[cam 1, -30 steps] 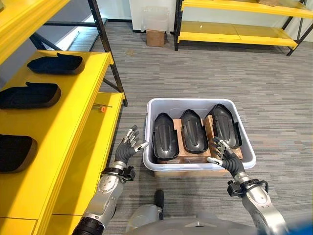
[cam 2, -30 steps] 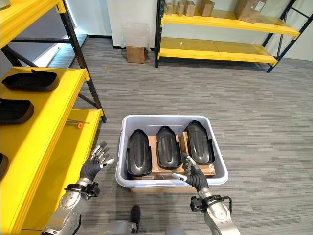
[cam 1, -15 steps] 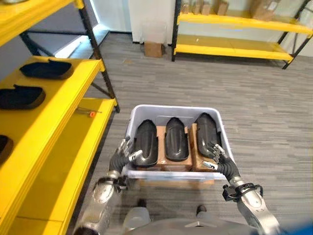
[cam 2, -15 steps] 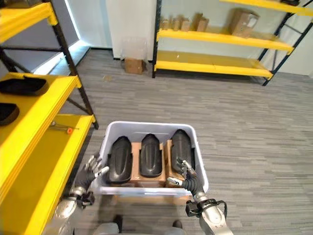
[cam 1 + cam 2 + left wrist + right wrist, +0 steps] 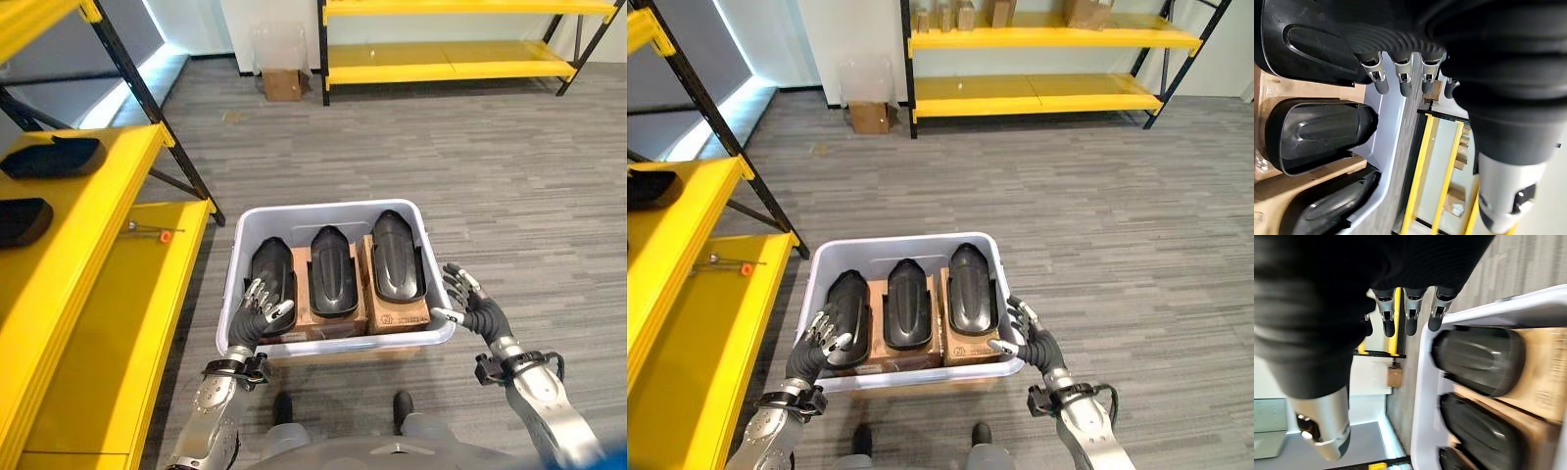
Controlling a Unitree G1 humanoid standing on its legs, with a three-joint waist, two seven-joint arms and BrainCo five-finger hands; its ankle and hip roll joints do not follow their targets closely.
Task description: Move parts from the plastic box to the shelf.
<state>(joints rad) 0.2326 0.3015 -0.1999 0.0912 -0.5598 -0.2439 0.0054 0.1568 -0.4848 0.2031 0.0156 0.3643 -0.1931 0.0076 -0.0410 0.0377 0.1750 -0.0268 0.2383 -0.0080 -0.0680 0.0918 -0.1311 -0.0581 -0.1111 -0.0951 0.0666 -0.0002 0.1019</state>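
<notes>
Grey carpet is seen beneath the plastic box (image 5: 333, 211), where three black parts (image 5: 333, 269) remain between open-fingered left hand (image 5: 259, 315) and right hand (image 5: 473, 305), while three parts (image 5: 49, 157) already lie on the shelf (image 5: 93, 245).

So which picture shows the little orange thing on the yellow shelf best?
The left eye view shows it best: the small orange-tipped tool lies in plain sight on the lower yellow shelf, beside the plastic box. The right eye view shows it too, but nearer the picture's edge. The wrist views look at the box and its black parts.
</notes>
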